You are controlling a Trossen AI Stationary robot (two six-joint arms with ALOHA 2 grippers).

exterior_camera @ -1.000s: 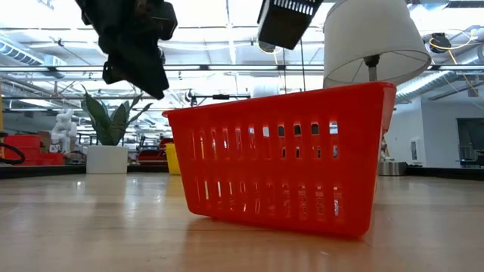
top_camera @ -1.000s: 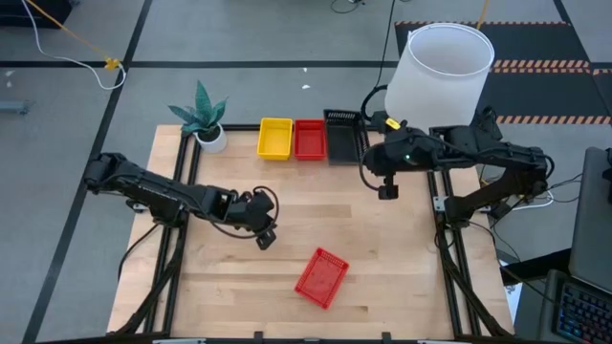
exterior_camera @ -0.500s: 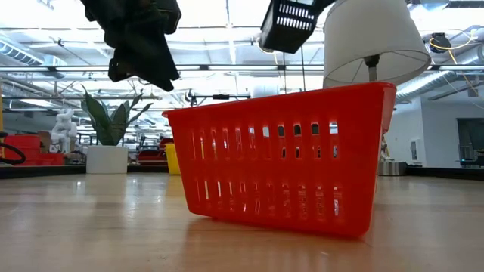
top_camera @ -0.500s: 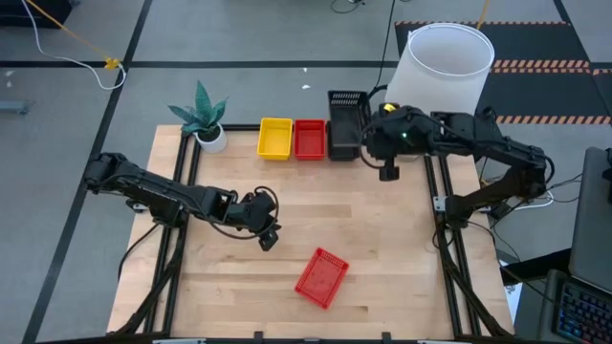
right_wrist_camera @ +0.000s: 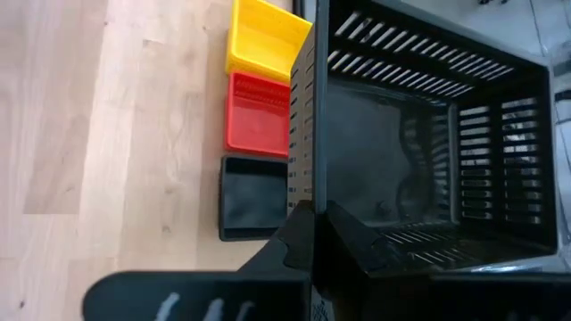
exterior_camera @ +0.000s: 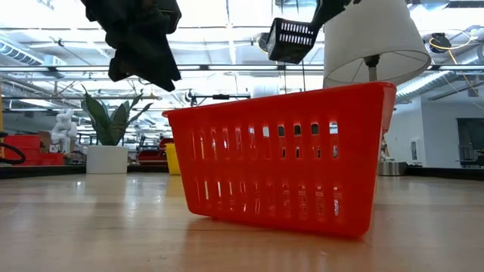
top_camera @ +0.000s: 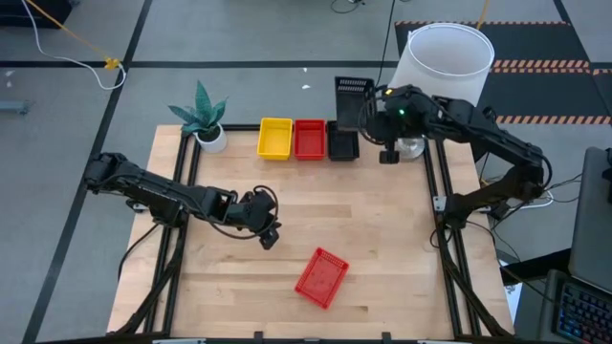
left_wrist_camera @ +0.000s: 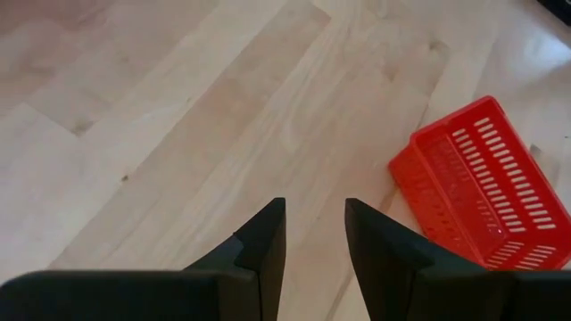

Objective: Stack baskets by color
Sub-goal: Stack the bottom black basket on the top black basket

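Baskets looked light, stiff and thin-walled, best pinched by a rim. We counted five: yellow basket, red basket and black basket rowed at the surface's far edge, a loose red one near, another black one gripped aloft by our right gripper. Our left gripper, jaws partly open, hovered empty.
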